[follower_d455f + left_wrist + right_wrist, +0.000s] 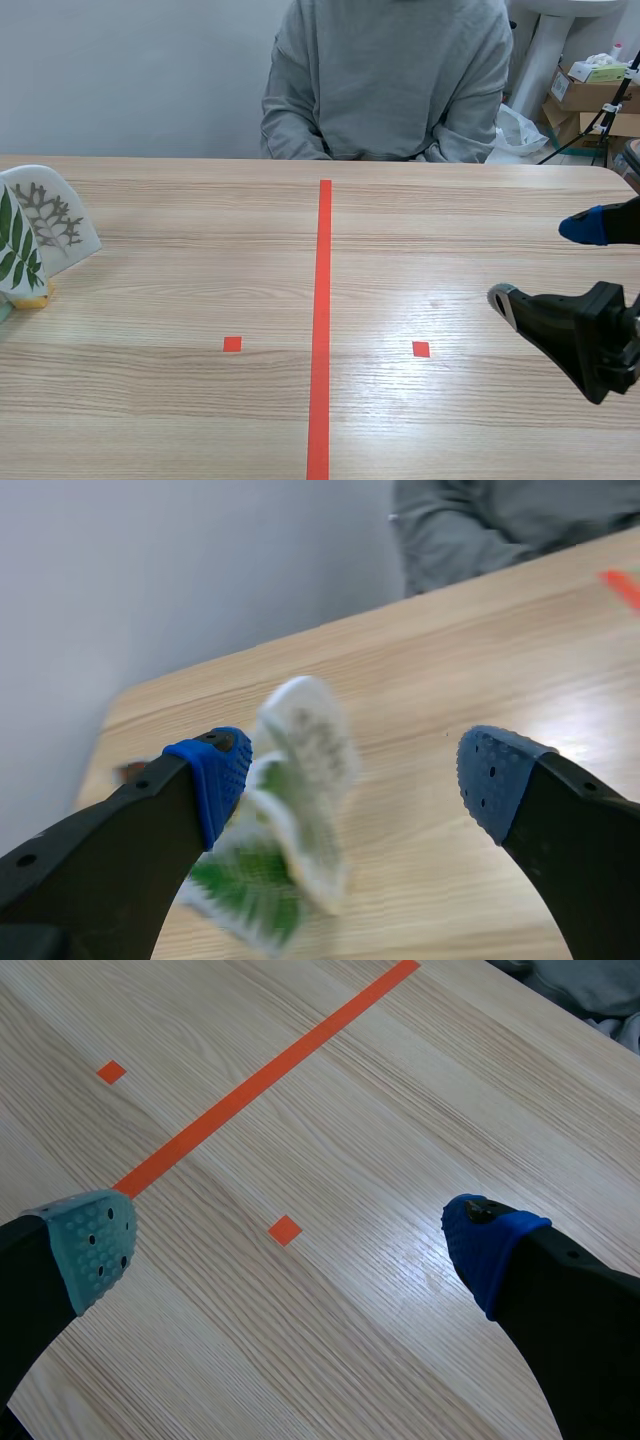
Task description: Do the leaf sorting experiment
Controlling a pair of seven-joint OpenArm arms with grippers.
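A light wooden table (200, 420) carries a small fan of white cards printed with leaves (40, 235), one leaf green and one grey, standing upright at its left edge. The left gripper (352, 775) is partly open, and the cards (290, 810) sit blurred between its fingers, close against one blue pad (222, 772). The right gripper (542, 263) hangs near the table's right edge, fingers released and grasping nothing (292, 1250). A person in a grey sweatshirt (390, 80) sits at the far edge.
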